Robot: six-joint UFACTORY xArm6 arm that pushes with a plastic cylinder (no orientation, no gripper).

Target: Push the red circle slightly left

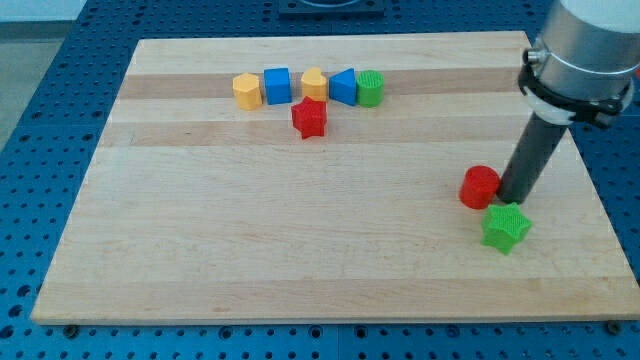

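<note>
The red circle (479,187) lies on the wooden board (300,250) at the view's right. My tip (514,198) rests just to the right of it, touching or nearly touching its right side. A green star (506,227) lies just below my tip, close to the red circle's lower right.
A row of blocks sits near the view's top: a yellow hexagon (246,90), a blue cube (277,86), a yellow heart (314,83), a blue triangle (343,87) and a green circle (371,88). A red star (310,118) lies just below the row.
</note>
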